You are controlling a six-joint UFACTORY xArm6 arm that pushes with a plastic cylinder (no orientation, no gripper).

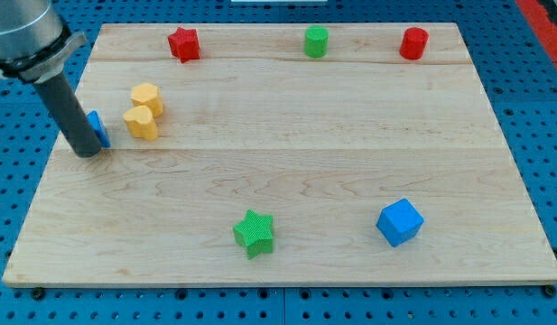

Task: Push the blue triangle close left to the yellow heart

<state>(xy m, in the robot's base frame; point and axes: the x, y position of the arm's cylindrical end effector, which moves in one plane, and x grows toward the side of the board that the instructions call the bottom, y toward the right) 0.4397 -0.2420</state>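
Pushing w/ my tip point(88, 152) at blue triangle point(97, 127)'s left: light, stiff, slippery; no pincer; yellow heart point(141, 123) just right.

Legible text, labels, brands, numbers, signs: none found on the pale wooden board point(287, 181) or on any coloured block upon it.

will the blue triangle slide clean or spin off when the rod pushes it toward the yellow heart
The blue triangle looks small, flat-bottomed and rigid, so it will probably slide rather than tip on the smooth wooden board. My tip sits against its left side, mostly hiding it; an off-centre push may rotate it before it reaches the yellow heart.
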